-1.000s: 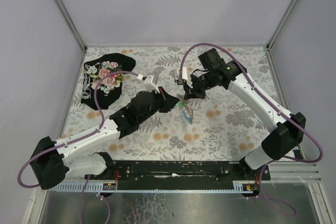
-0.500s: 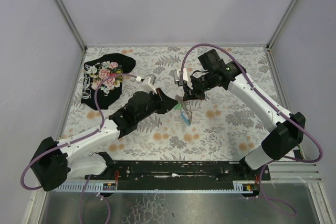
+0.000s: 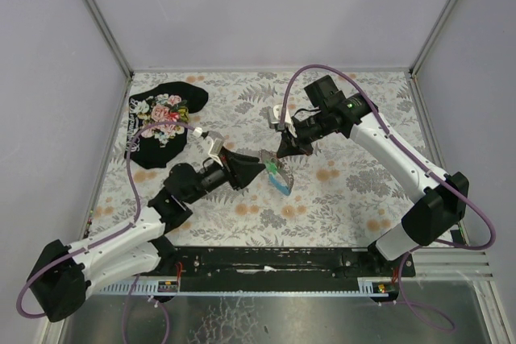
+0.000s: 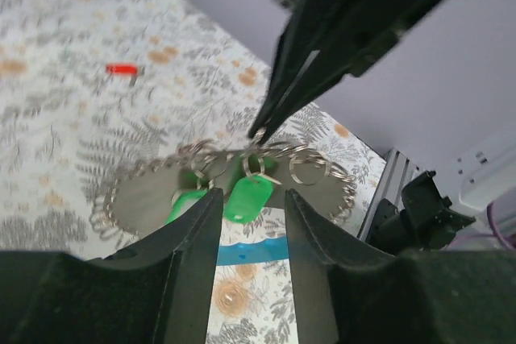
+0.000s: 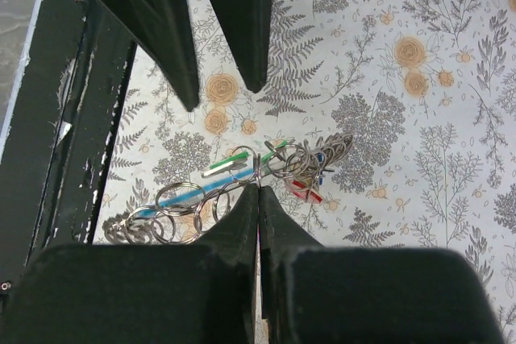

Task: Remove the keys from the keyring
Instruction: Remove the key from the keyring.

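The keyring (image 3: 280,179) with the keys (image 4: 248,197) is near the middle of the surface (image 3: 355,199), one ring pinched in the closed jaws of the right gripper (image 5: 258,189). The left gripper (image 4: 250,196) meets it from the left, jaws narrowly parted either side of the green key heads.

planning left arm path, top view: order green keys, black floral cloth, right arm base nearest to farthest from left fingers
1. green keys, just beyond the left fingers
2. black floral cloth, far left corner
3. right arm base, near right edge
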Robot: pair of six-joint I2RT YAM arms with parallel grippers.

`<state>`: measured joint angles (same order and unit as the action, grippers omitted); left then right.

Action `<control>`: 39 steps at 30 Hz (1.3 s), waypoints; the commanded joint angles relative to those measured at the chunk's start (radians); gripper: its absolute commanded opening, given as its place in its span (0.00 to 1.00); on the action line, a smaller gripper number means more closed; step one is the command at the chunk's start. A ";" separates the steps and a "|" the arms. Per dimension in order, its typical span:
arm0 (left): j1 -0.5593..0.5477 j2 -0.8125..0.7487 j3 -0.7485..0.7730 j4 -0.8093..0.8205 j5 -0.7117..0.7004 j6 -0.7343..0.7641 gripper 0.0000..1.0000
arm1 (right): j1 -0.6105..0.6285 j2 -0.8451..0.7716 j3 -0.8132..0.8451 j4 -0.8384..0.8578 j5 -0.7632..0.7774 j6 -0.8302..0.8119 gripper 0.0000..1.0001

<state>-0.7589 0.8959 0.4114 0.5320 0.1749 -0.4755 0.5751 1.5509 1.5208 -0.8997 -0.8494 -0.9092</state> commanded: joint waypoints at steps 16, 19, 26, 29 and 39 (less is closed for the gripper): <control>0.002 0.118 0.021 0.309 0.150 0.363 0.40 | -0.003 -0.040 0.004 -0.002 -0.106 -0.019 0.00; 0.003 0.140 0.032 0.322 0.154 0.367 0.39 | -0.002 -0.043 0.001 -0.002 -0.109 -0.019 0.00; 0.002 0.191 0.052 0.342 0.157 0.367 0.36 | -0.002 -0.046 -0.005 -0.001 -0.114 -0.017 0.00; 0.002 0.197 0.057 0.342 0.161 0.367 0.33 | -0.002 -0.048 -0.009 -0.004 -0.114 -0.017 0.00; 0.002 0.210 0.078 0.289 0.176 0.381 0.14 | -0.002 -0.048 -0.008 -0.007 -0.123 -0.017 0.00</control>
<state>-0.7589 1.1023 0.4568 0.7967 0.3344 -0.1230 0.5751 1.5505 1.5021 -0.9081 -0.9085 -0.9169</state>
